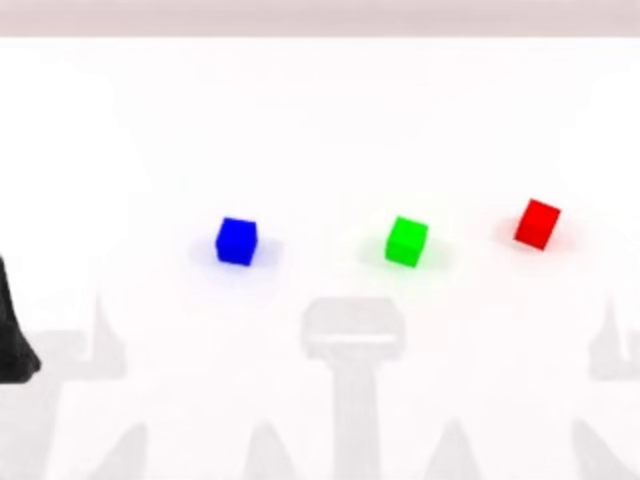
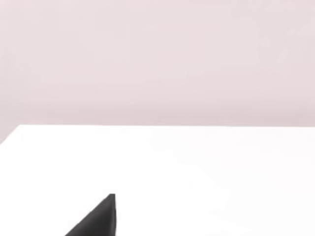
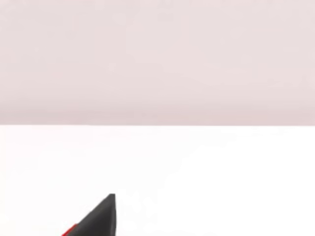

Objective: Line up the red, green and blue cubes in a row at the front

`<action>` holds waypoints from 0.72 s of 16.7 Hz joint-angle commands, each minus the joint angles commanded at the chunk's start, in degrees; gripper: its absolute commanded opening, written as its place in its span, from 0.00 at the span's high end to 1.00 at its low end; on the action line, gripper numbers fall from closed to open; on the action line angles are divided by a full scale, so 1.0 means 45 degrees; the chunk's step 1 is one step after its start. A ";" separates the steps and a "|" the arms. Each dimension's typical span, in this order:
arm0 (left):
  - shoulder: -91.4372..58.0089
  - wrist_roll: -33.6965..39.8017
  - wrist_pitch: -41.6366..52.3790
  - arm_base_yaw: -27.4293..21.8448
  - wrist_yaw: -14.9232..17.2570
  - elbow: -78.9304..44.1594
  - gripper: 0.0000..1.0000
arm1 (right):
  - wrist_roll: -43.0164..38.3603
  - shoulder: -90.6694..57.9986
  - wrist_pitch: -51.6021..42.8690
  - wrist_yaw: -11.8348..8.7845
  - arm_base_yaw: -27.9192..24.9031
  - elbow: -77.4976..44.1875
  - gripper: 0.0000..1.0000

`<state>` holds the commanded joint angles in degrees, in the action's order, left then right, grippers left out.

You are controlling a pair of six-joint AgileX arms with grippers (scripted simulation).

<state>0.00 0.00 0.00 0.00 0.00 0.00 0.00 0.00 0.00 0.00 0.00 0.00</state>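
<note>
Three small cubes sit in a rough row across the middle of the white table (image 1: 320, 120) in the top view. The blue cube (image 1: 236, 241) is at the left and the green cube (image 1: 406, 241) in the middle. At the right is the red cube (image 1: 537, 223), slightly farther back and turned. A dark part of my left arm (image 1: 12, 335) shows at the left edge, apart from the blue cube. My left gripper (image 2: 101, 221) shows only a dark tip over bare table. My right gripper (image 3: 101, 219) shows a similar tip, with a sliver of the red cube (image 3: 69, 230) beside it. The top view does not show my right arm.
Faint grey shadows (image 1: 352, 340) of the arms and a stand lie across the front of the table. The table's far edge (image 1: 320, 38) meets a pale pink wall. Both wrist views show bare white table and that wall.
</note>
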 joint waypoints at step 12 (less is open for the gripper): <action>0.0000 0.0000 0.0000 0.0000 0.0000 0.0000 0.00 | 0.2911 -0.7187 -0.4385 -0.0043 -0.0886 -0.6838 0.00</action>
<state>0.00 0.00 0.00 0.00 0.00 0.00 13.10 -32.34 -19.73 -0.19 -3.99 -30.77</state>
